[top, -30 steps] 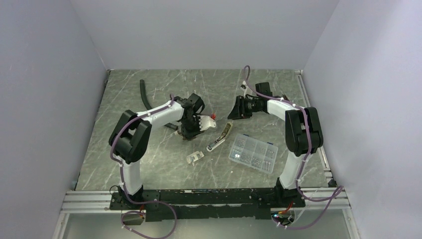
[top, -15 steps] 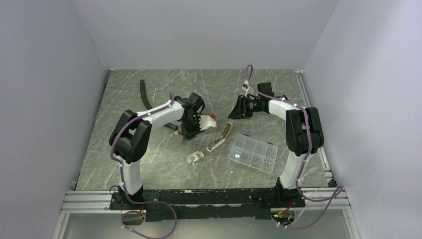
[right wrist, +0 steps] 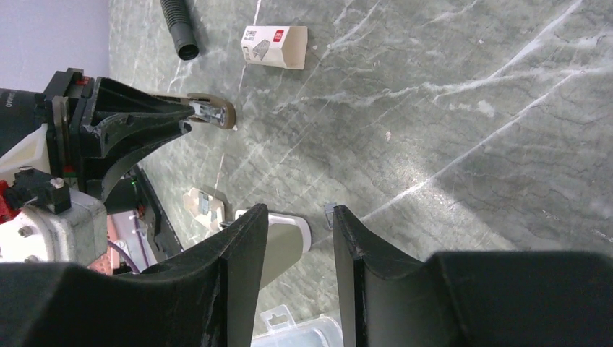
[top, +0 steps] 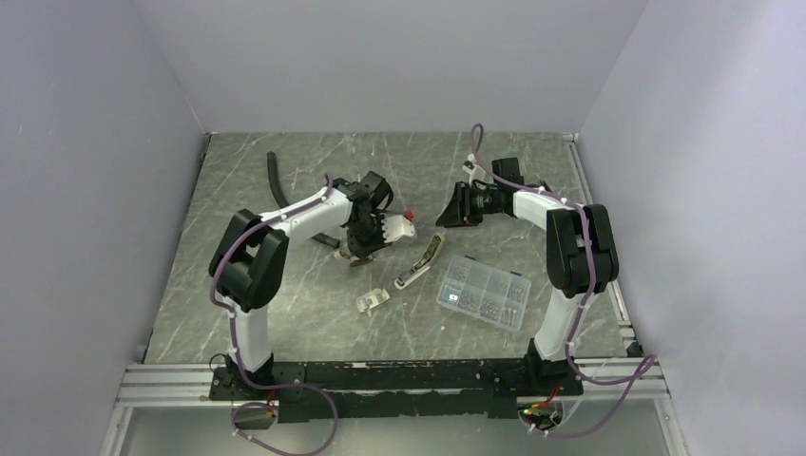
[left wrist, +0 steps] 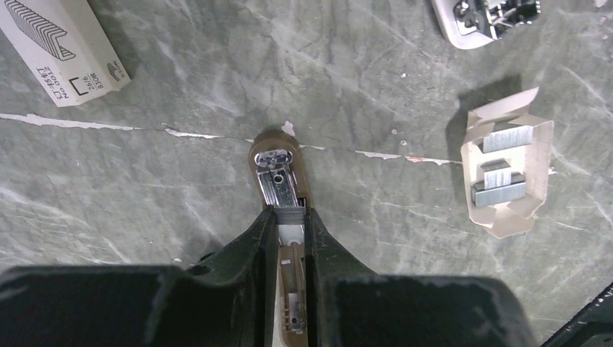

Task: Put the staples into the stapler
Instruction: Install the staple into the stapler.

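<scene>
The stapler (left wrist: 278, 163) lies opened on the table, an olive-brown body with a bare silver channel, also seen in the right wrist view (right wrist: 219, 114). My left gripper (left wrist: 289, 215) hangs straight over it, shut on a short grey strip of staples (left wrist: 290, 214) held just above the channel. In the top view the left gripper (top: 359, 249) hides that part. A separate olive-grey piece with a white base (top: 423, 258) lies between the arms. My right gripper (right wrist: 298, 213) hovers open and empty beside that piece's end (right wrist: 285, 246), at the centre right of the top view (top: 444, 218).
A white staple box (left wrist: 61, 50) lies beyond the stapler. An opened cardboard tray of staple strips (left wrist: 506, 173) sits in front of it. A clear compartment box (top: 483, 290) stands near the right arm. A black ribbed hose (top: 278, 180) lies at the back left.
The left wrist has lifted and shifted slightly toward the back, still gripping the strip. The right gripper has edged a little and its jaws have narrowed slightly.
</scene>
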Controlling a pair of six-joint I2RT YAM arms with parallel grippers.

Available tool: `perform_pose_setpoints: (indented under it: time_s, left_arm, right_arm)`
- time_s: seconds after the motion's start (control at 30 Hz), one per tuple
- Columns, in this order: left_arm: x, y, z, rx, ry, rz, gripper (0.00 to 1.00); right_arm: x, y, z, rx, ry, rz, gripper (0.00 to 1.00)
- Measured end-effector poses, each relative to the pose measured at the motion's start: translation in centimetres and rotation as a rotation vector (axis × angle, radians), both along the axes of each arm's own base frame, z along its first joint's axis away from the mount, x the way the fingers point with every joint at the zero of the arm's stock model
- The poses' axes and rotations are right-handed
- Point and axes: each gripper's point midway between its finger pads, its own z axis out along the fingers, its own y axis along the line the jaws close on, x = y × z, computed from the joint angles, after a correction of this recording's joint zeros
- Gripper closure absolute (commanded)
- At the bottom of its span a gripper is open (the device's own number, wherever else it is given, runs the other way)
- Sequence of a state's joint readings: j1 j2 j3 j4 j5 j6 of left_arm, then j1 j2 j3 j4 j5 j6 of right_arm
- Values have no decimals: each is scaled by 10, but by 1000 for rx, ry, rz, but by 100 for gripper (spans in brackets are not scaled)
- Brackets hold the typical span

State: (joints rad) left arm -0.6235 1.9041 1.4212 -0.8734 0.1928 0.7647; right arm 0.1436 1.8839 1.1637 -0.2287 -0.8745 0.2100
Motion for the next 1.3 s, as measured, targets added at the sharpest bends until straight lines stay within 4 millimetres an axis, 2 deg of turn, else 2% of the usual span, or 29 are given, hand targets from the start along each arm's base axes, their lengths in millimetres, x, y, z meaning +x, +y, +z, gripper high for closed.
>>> perform_pose_setpoints:
  time_s: [0.47,1.3]
  left_arm:
    - [-1,2,-17,33,38,23,90]
    - [0,1,-14,34,42,96,91]
  right_arm:
    - [-1,-1,-2,8,10,0,59]
    - [-3,0,-2,20,17,7,60]
